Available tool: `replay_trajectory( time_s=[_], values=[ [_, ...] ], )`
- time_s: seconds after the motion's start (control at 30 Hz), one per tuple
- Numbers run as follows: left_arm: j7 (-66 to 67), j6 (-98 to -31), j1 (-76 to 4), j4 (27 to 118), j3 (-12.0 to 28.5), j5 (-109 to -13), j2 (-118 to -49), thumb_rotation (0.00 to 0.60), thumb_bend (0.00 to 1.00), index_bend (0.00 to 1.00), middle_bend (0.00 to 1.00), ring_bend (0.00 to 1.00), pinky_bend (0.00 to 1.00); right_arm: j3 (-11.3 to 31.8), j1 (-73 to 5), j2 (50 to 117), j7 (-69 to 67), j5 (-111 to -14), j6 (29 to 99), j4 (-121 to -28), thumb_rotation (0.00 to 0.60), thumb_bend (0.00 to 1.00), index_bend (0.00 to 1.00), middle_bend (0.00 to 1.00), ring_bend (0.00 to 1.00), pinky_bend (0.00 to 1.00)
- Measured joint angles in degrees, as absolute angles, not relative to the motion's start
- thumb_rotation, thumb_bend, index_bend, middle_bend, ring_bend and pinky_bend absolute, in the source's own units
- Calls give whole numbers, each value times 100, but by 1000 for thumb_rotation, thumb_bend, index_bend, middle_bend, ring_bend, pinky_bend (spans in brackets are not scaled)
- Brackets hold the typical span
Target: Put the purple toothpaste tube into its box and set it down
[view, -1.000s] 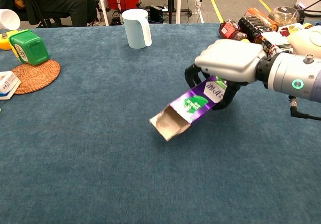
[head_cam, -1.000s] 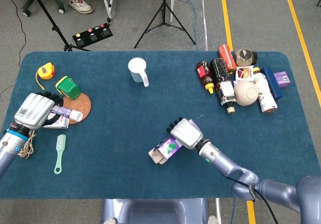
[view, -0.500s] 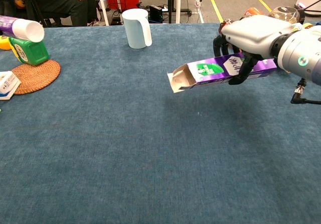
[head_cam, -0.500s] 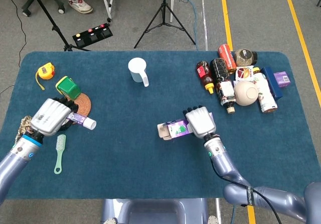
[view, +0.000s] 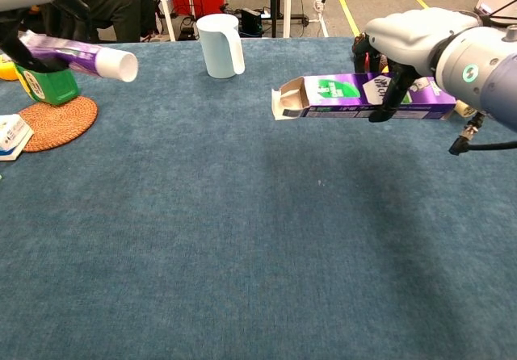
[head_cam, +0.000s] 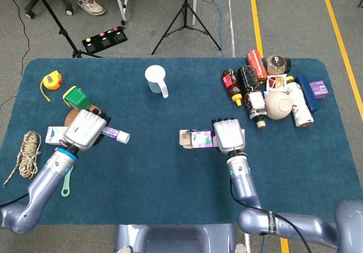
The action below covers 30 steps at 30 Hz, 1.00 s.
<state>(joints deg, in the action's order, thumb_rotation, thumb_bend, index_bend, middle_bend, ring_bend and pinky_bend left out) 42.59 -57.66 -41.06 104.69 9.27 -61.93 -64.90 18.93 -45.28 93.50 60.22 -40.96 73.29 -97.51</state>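
Both task items are now raised off the surface (head_cam: 170, 179) and turned toward each other. The right hand (head_cam: 228, 134) grips the box (view: 355, 96) with its fingers (view: 386, 94) wrapped around the body; the box, which a second ago sagged with its mouth toward the surface, has been lifted and levelled, so the open end with its flaps faces the robot's left. The left hand (head_cam: 84, 129) holds the purple toothpaste tube (view: 79, 54) with its fingers closed on the rear part, white cap leading; over the last second it has carried the tube away from the woven coaster (view: 55, 121) and the green container (view: 44, 83) toward the middle of the surface. Tube and box remain well apart, roughly on one line in the head view. Judgement: pickup is complete and insertion has not begun; the remaining gap must be closed with the cap aligned to the box mouth
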Motion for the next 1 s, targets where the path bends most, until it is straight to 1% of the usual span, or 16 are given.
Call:
replay_trajectory(
  time_s=[0.17,0.27,0.37,0.67,1.0],
  values=[
    [5334,-5874,-4631,10635,1079,-4948,-7024,600,357,584,497,396,602,1917,-4602,9513,6036,-4017,7631,-9803,600,489,603,696,731,755],
    [5755,-6017,-4974,10651,1158,-4278,-7391,600,358,585,496,396,602,1907,-4644,9571,6035,-3970,7742,-9811,600,489,604,697,732,757],
    [6063,-6209,-5310,10634,1195,-3847,-7758,600,358,585,496,396,602,1892,-4668,9592,6019,-3925,7766,-9803,600,490,604,698,733,758],
    [6261,-6543,-5738,10465,1212,-3497,-8297,600,358,585,496,396,602,1743,-4707,9636,6031,-3915,7855,-9830,600,489,605,699,735,760],
    [6447,-6835,-6012,10303,1223,-3097,-8663,600,358,585,496,396,603,1697,-4755,9755,6036,-3928,8020,-9895,600,491,609,700,736,768]
  ],
)
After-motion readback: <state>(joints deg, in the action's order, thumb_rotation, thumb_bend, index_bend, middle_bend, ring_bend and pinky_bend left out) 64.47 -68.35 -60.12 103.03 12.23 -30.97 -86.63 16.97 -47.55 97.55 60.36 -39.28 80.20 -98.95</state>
